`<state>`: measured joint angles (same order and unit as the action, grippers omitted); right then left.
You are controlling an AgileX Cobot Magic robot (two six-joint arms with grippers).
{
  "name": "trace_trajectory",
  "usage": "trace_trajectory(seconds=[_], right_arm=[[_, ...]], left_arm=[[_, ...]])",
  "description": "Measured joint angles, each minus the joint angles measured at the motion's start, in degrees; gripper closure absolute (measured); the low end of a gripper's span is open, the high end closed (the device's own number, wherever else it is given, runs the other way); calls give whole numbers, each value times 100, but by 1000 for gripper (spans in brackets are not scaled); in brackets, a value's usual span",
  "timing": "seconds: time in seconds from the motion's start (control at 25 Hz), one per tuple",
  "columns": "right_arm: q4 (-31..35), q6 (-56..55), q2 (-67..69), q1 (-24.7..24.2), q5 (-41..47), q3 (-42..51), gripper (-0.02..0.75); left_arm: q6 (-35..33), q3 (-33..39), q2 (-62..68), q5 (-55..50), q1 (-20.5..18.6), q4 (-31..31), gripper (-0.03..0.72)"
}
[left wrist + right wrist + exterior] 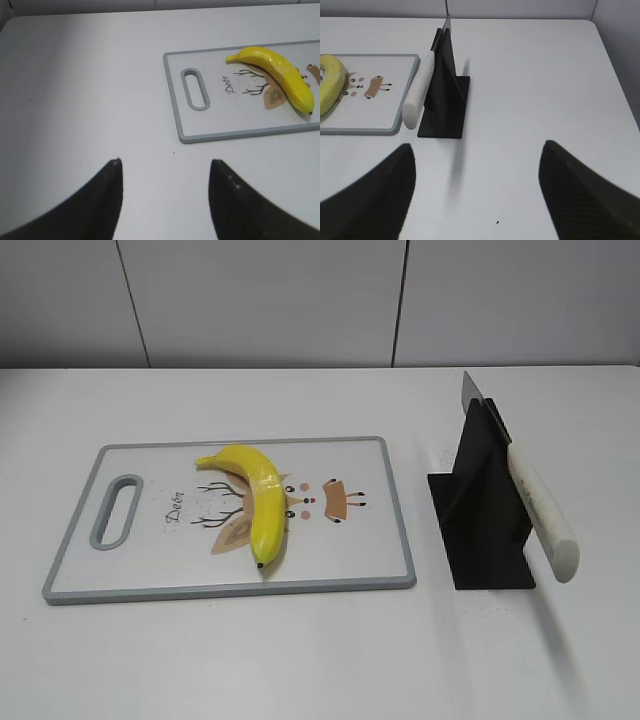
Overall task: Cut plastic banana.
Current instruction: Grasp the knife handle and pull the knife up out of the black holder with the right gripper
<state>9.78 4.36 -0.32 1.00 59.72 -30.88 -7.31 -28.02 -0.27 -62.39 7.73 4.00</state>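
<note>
Nearest your right wrist camera you have the right gripper [477, 192], its two dark fingers [375, 195] spread wide apart with nothing between them, hanging over bare white table [530, 90]. Just beyond it stands the black knife stand [447, 95], and the knife [420, 92] rests tilted in its slot, pale handle sloping down toward the camera and the grey blade poking up past the top of the stand. In the exterior view you see the same stand [482, 505] to the right of the cutting board [150, 580], close beside it but not touching, with the knife's handle [545, 515] jutting out toward the front. Your left gripper [165, 200] is likewise released, fingers [100, 200] parted and empty, over the table [75, 75] well to the left of the board's grey handle slot [195, 89]. You will find the plastic banana [256, 498] lying on the board near its middle, on top of the printed deer picture, its stem toward the far edge and its dark tip toward the near edge. Neither gripper touches the banana, the board or the knife.
</note>
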Motion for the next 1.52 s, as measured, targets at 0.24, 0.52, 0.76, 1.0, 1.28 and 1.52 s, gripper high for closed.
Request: trace_trajectory(seconds=[0.24,0.52,0.76,1.0,1.28,1.52], right_arm=[[4,0,0,0,0,0,150],[4,0,0,0,0,0,150],[4,0,0,0,0,0,150],[4,0,0,0,0,0,150],[79,0,0,0,-179,7,150],[335,-1,0,0,-1240,8,150]], left_arm=[[0,0,0,0,0,0,177],[0,0,0,0,0,0,182],[0,0,0,0,0,0,187],[0,0,0,0,0,0,188],[0,0,0,0,0,0,189],[0,0,0,0,0,0,189]])
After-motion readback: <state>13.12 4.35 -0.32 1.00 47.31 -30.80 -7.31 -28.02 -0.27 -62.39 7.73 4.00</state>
